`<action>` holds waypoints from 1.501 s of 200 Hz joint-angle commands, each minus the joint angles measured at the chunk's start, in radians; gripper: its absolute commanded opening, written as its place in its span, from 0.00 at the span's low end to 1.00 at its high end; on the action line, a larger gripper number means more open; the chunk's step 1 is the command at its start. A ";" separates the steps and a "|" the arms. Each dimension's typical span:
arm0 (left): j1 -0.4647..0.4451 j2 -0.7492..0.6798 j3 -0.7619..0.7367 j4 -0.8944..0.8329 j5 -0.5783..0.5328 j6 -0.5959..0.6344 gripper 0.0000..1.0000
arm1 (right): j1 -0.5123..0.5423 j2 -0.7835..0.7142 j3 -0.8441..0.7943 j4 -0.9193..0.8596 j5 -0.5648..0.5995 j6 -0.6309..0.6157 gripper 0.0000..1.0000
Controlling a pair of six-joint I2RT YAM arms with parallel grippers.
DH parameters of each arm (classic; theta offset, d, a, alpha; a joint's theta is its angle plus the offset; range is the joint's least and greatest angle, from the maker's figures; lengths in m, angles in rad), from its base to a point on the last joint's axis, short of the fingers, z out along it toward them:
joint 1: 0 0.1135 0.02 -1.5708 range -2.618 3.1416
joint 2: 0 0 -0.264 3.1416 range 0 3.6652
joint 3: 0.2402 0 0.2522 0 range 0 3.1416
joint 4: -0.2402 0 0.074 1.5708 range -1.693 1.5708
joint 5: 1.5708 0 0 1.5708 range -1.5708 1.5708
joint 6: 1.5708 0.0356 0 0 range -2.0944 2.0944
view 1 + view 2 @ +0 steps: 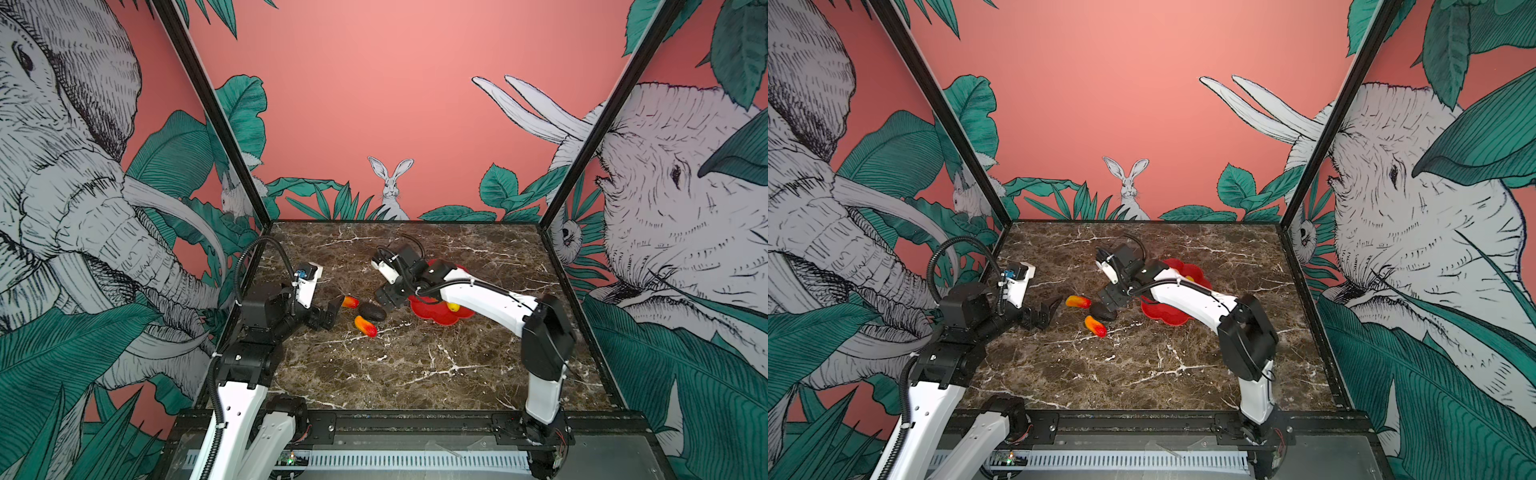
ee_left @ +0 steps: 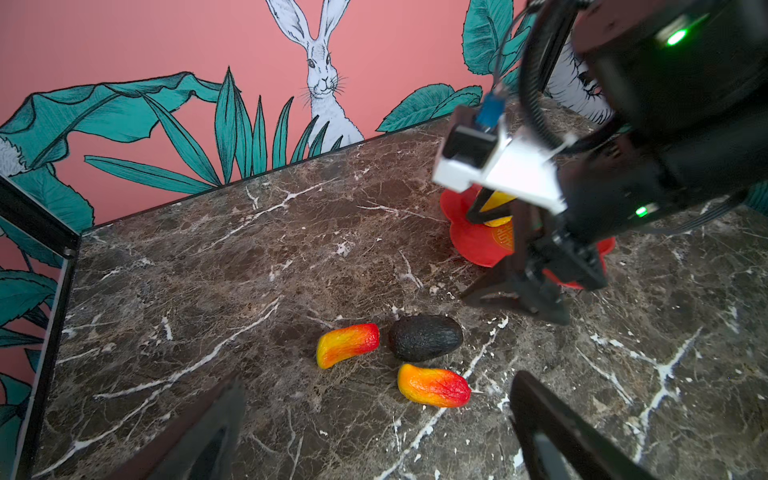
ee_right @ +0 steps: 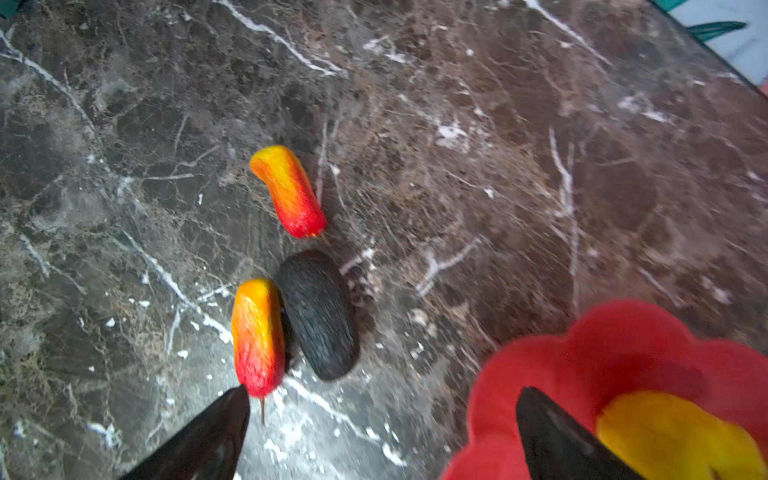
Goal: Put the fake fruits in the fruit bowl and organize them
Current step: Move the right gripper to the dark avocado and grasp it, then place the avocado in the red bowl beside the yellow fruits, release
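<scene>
Standing apart and empty, both pincers hover: the right gripper (image 3: 384,392) at the edge of the red bowl (image 3: 582,353), which holds yellow fruit (image 3: 673,436); the left gripper (image 2: 378,380) near the black oval (image 2: 426,337), an orange-red piece (image 2: 348,345) and a second orange-red piece (image 2: 434,385) on the marble table (image 1: 415,374). These look light, hard and slick; I'd pinch across the narrow middle. The bowl's gold centre mark (image 2: 500,239) is too small to read.
</scene>
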 commanded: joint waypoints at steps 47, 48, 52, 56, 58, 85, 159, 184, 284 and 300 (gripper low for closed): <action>-0.001 -0.012 -0.006 0.001 -0.001 0.011 1.00 | 0.029 0.237 0.130 0.093 -0.097 0.125 0.89; -0.001 -0.012 -0.006 0.002 -0.001 0.011 1.00 | 0.028 0.239 0.131 0.093 -0.097 0.126 0.89; -0.001 -0.013 -0.007 0.001 0.001 0.011 1.00 | 0.028 0.245 0.130 0.097 -0.102 0.132 0.88; -0.001 -0.013 -0.007 0.001 0.000 0.011 1.00 | 0.028 0.250 0.130 0.101 -0.102 0.137 0.87; -0.001 -0.014 -0.007 0.001 -0.001 0.011 1.00 | 0.028 0.253 0.129 0.102 -0.103 0.140 0.86; -0.001 -0.014 -0.007 0.001 0.001 0.011 1.00 | 0.030 0.269 0.113 0.109 -0.092 0.151 0.79; -0.001 -0.014 -0.007 -0.001 -0.001 0.011 1.00 | 0.017 0.230 0.058 0.120 -0.087 0.142 0.48; 0.000 -0.016 -0.007 -0.002 -0.002 0.011 1.00 | 0.014 0.249 0.066 0.100 -0.099 0.144 0.55; -0.001 -0.022 -0.009 -0.003 -0.004 0.012 1.00 | -0.029 0.056 -0.054 0.155 -0.072 0.174 0.27; -0.003 -0.022 -0.008 -0.002 -0.005 0.011 1.00 | -0.073 -0.025 -0.129 0.203 -0.081 0.226 0.27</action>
